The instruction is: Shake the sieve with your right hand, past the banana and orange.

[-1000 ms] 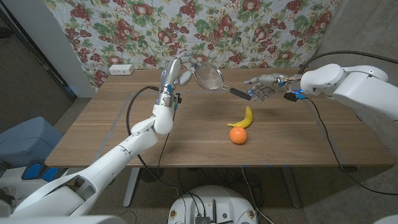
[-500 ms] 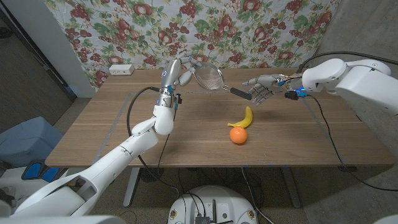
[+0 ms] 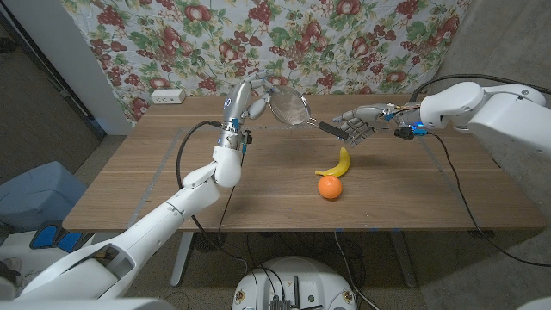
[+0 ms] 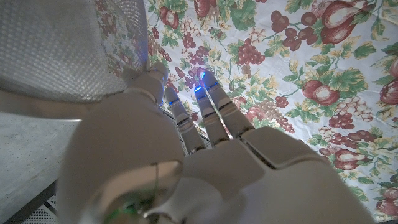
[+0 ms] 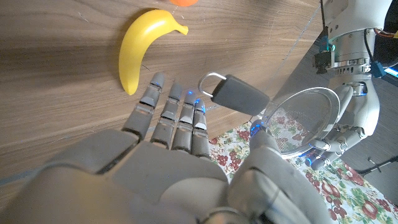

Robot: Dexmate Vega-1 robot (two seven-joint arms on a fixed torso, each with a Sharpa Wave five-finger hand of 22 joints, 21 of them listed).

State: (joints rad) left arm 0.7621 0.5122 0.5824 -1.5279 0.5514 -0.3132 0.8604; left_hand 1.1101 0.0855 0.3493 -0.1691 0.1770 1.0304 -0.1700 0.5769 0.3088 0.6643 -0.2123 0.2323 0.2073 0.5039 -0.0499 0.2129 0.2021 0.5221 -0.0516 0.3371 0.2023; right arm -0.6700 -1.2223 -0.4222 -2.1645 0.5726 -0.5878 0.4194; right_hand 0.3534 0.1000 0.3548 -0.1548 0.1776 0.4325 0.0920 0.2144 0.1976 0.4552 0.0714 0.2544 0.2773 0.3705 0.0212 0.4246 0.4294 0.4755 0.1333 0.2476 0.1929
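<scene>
At my right fingers [image 5: 168, 109], spread and holding nothing, the sieve's dark handle [image 5: 239, 94] hung just beyond the tips, apart from them. My right hand [image 3: 358, 122] hovered above the surface [image 3: 413, 185], past the banana [image 3: 337, 164] and orange [image 3: 329, 187]. My left hand [image 3: 245, 102] held the sieve [image 3: 289, 108] aloft by its rim at the far side, fingers closed on it. I judged the handover step was in hand: the next move called for closing my right fingers around the handle before any shaking. I counted one sieve, one banana, one orange.
</scene>
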